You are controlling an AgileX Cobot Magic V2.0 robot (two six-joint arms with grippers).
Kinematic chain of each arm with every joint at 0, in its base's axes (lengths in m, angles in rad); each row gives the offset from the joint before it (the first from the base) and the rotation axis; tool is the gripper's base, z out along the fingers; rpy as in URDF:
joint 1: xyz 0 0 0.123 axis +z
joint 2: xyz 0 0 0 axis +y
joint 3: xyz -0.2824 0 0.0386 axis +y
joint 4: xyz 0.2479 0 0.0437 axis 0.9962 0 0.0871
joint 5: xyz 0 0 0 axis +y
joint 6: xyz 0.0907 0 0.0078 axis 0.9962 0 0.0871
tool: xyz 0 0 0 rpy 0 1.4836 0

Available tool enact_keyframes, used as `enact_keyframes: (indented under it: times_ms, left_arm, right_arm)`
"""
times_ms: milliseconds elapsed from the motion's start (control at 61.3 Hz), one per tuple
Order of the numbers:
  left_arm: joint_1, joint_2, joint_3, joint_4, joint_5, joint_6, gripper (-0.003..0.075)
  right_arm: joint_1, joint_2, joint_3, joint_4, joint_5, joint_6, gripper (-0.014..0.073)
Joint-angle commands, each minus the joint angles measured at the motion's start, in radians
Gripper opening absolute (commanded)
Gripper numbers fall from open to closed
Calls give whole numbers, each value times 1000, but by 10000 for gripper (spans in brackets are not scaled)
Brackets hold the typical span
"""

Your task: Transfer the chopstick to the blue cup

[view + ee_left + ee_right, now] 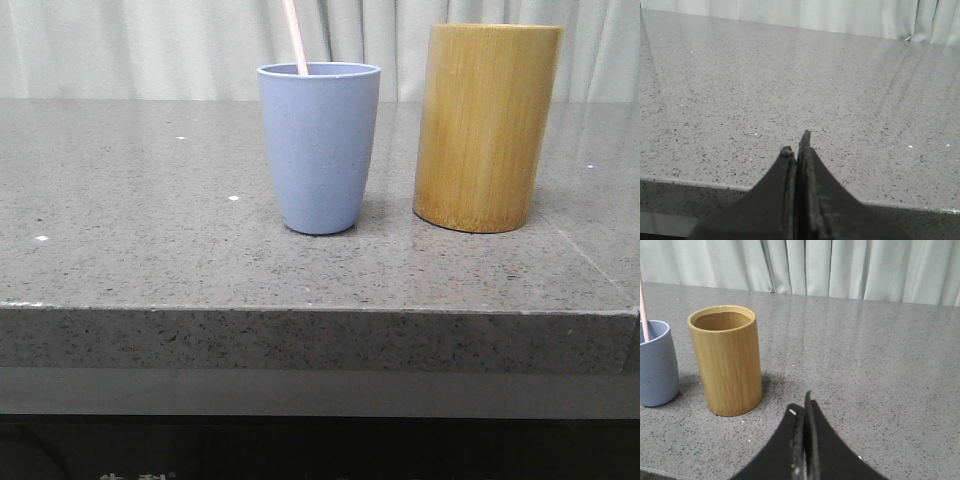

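Countertop (150, 200): chopstick (294, 36) in blue cup (320, 145)

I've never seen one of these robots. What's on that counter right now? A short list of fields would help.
surface: grey speckled counter
blue cup: upright, left of the bamboo cylinder, apart from it
chopstick: pink, standing inside the blue cup, leaning, top out of frame
bamboo cylinder: upright, looks empty inside
left gripper: shut, holding nothing
right gripper: shut, holding nothing
task state: chopstick already in the cup
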Motion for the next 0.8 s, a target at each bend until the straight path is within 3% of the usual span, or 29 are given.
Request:
enact_keyframes:
  times_ms: [0, 245, 457, 783]
  left_arm:
    - [0, -23, 8, -7, -89, -7, -19]
    - [0, -23, 8, -7, -89, -7, -19]
    - [0, -23, 8, -7, -89, -7, -19]
    - [0, -23, 8, -7, -89, -7, -19]
  right_arm:
    - [-5, 10, -15, -16, -97, -5, -87]
    - [-41, -55, 196, -16, -302, -5, -87]
    - [-82, -162, 386, 13, -377, -5, -87]
    - [-83, -160, 390, 33, -341, -5, -87]
